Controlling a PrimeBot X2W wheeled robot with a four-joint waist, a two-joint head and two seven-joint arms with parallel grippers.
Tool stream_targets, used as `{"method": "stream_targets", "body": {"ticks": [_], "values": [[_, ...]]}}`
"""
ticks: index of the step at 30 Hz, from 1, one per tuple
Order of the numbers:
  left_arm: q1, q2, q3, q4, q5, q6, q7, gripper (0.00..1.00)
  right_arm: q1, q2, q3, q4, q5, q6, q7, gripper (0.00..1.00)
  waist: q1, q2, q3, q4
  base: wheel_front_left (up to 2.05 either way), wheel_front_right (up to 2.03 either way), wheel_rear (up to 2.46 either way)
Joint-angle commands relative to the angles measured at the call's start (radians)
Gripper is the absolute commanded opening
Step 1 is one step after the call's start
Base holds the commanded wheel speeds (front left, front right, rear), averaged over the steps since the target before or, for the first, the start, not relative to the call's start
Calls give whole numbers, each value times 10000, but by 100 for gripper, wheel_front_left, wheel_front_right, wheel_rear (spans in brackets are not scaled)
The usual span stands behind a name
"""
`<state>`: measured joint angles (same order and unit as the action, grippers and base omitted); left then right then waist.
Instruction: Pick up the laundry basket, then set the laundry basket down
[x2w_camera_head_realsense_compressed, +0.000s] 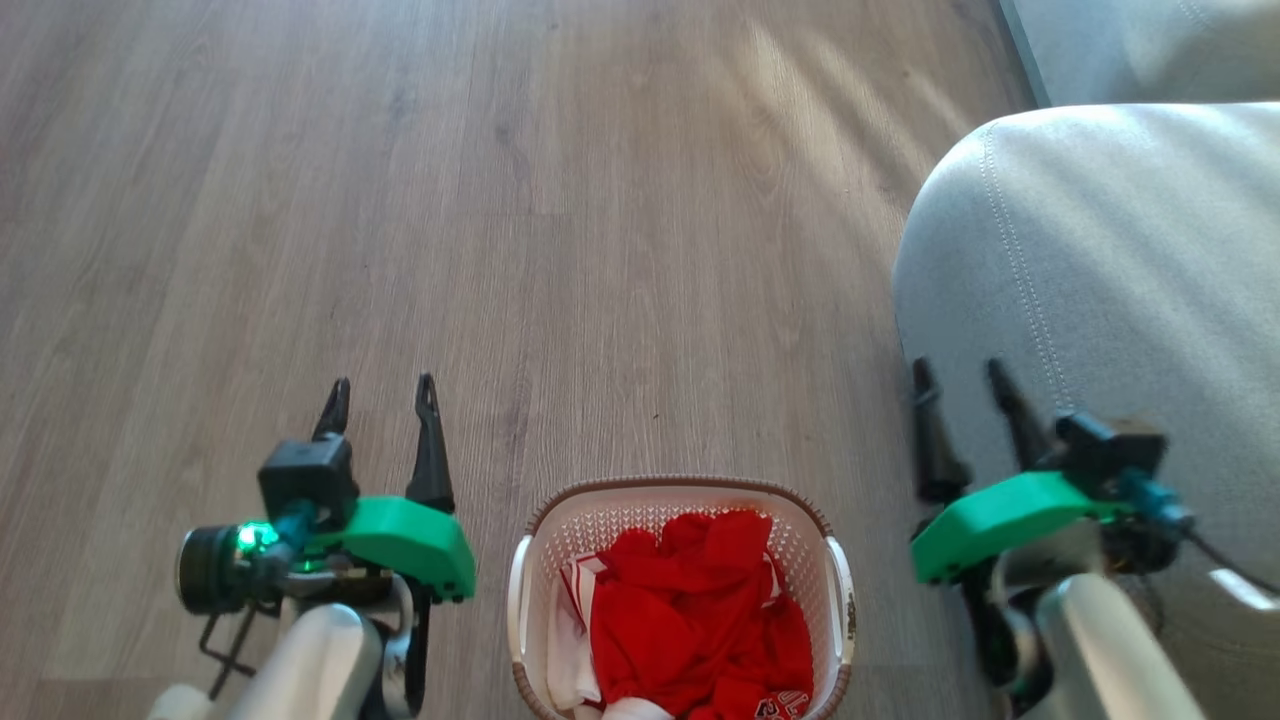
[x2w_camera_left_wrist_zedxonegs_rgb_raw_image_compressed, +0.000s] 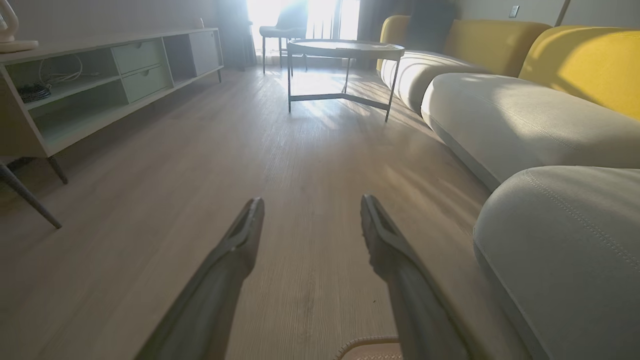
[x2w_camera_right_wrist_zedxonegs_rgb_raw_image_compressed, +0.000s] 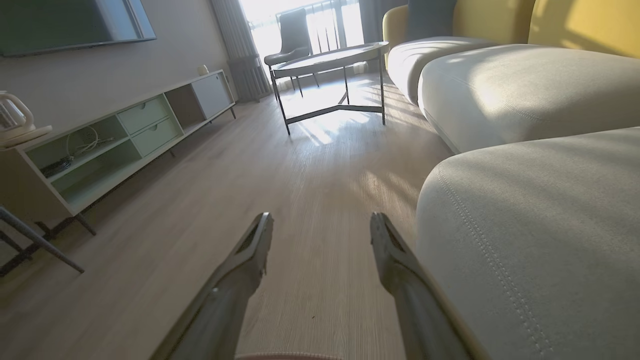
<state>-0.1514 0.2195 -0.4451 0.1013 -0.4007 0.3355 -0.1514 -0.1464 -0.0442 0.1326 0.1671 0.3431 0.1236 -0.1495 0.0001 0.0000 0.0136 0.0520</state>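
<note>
Wood floor (x2w_camera_head_realsense_compressed: 600, 250): a broad open stretch ahead, streaked with sun.

Grey sofa (x2w_camera_head_realsense_compressed: 1100, 280): a cushion end bulges in on the right and crowds that arm's side.

Laundry basket (x2w_camera_head_realsense_compressed: 680, 483): stands on the floor at bottom centre of the head view, between the two arms and near the sofa. Not yet lifted.

Red clothes (x2w_camera_head_realsense_compressed: 700, 610): heaped inside the basket, so it probably wants a level, two-sided lift.

Left end effector (x2w_camera_head_realsense_compressed: 383, 385): fingers spread and empty, beside the basket's left flank but apart from it.

Right end effector (x2w_camera_head_realsense_compressed: 957, 368): likewise spread and empty, seen against the sofa's edge.

White side handles (x2w_camera_head_realsense_compressed: 518, 600): one on each flank. My guess is the arms flank the basket to reach them.
</note>
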Motion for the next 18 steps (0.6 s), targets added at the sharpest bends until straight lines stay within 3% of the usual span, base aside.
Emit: {"method": "stream_targets", "body": {"ticks": [1,9,12,18], "values": [[-744,292,24,-151,357,201,-147,100,-553,-152,644,-102,39,53,-170,100,-1,0,-14,18,0,0,0],[-979,266,-581,433,529,208,-353,100,-796,-322,944,349,-354,57,-375,100,-1,0,-25,51,0,0,0],[-1069,152,-658,1012,580,-119,-469,100,-864,-274,979,489,-767,59,-491,100,-1,0,-54,85,0,0,0],[-1143,-121,-426,949,973,-342,-646,100,-943,-181,973,665,-1241,63,-667,100,-1,0,-78,132,0,0,0]]}}
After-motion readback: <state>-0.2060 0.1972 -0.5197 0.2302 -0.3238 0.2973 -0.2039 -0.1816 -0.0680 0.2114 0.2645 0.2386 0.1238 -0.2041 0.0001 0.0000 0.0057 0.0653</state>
